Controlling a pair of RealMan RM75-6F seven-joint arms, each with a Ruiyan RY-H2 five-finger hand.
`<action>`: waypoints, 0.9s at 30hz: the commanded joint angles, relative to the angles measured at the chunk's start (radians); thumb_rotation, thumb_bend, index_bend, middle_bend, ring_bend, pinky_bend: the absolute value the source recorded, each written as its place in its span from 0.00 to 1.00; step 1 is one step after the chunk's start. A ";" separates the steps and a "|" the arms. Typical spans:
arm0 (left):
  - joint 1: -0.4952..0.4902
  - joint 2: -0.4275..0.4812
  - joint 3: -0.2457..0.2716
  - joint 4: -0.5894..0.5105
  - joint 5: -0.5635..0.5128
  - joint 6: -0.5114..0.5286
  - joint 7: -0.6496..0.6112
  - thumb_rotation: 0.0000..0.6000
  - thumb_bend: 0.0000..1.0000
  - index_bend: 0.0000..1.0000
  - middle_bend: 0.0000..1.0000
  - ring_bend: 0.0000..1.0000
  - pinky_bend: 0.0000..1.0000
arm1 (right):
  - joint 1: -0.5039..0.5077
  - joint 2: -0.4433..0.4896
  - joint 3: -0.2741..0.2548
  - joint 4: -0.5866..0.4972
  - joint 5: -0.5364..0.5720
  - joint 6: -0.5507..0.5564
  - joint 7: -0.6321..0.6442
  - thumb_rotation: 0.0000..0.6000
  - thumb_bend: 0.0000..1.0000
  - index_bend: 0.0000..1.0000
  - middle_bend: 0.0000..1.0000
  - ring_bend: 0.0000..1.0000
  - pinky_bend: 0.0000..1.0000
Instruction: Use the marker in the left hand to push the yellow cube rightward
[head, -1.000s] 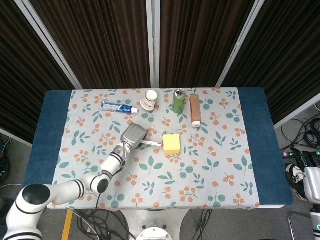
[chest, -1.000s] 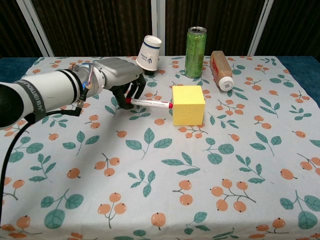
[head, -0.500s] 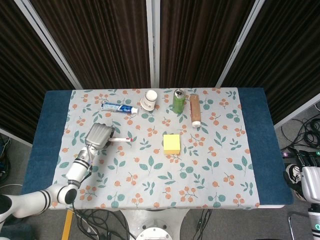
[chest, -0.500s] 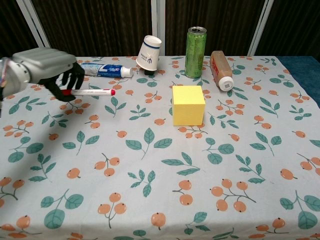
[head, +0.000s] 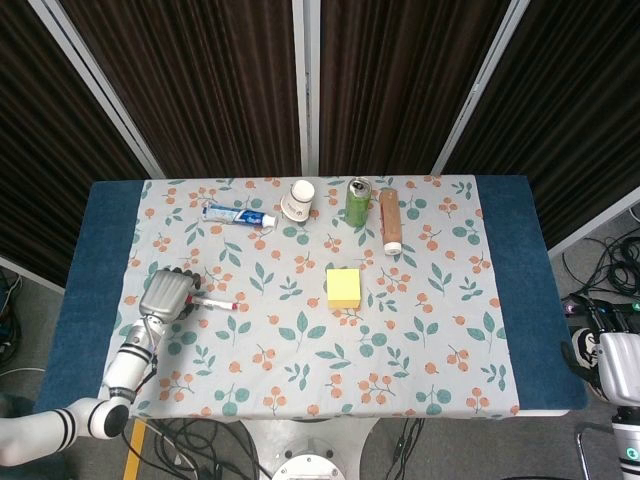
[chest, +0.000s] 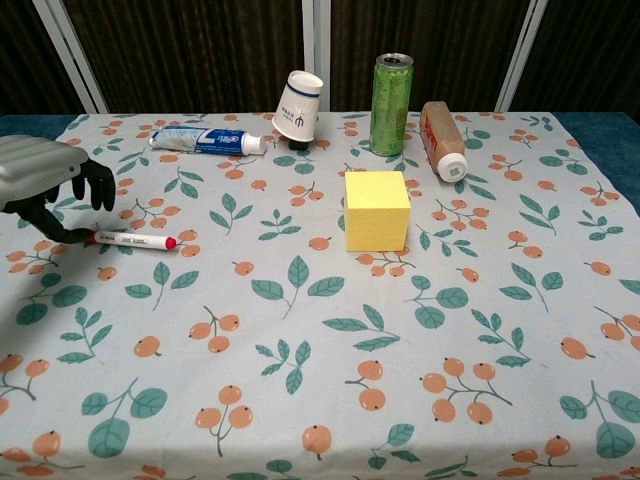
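While the table (head: 100, 250) under its leaf-and-berry cloth (chest: 330, 330) filled both views, the robot's left hand (head: 166, 295) sat low near the cloth's left edge, its dark thumb at the near end of a red-capped marker (chest: 132, 240) and its other fingers raised clear of it. The marker lay nearly flat and pointed right, with its cap toward the middle of the table; the hand did not fully grip it, with only the thumb at its end. Well apart from the marker tip, the yellow cube (chest: 376, 209) stood upright near the centre of the cloth, touching nothing. Along the far edge, a green drink can (chest: 391, 91) stood upright, with a brown bottle (chest: 443, 140) lying on its side just right of it. A white paper cup (chest: 298, 105) leaned tilted to the can's left, and a blue-and-white toothpaste tube (chest: 207, 141) lay flat farther left. The right hand with its dark fingers showed at the head view's right edge.
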 joint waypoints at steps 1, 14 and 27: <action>0.025 0.024 -0.013 -0.032 0.002 0.040 -0.011 1.00 0.29 0.37 0.42 0.32 0.41 | 0.000 0.002 0.001 0.000 0.004 -0.003 0.006 1.00 0.25 0.16 0.32 0.18 0.29; 0.284 0.206 -0.031 -0.091 0.051 0.372 -0.197 1.00 0.15 0.30 0.30 0.21 0.31 | 0.021 0.012 0.002 0.023 0.019 -0.056 0.083 1.00 0.26 0.14 0.24 0.12 0.24; 0.463 0.286 0.081 -0.224 0.300 0.590 -0.271 1.00 0.13 0.29 0.28 0.21 0.27 | 0.017 0.024 -0.020 -0.049 -0.015 -0.048 0.067 1.00 0.26 0.11 0.19 0.08 0.19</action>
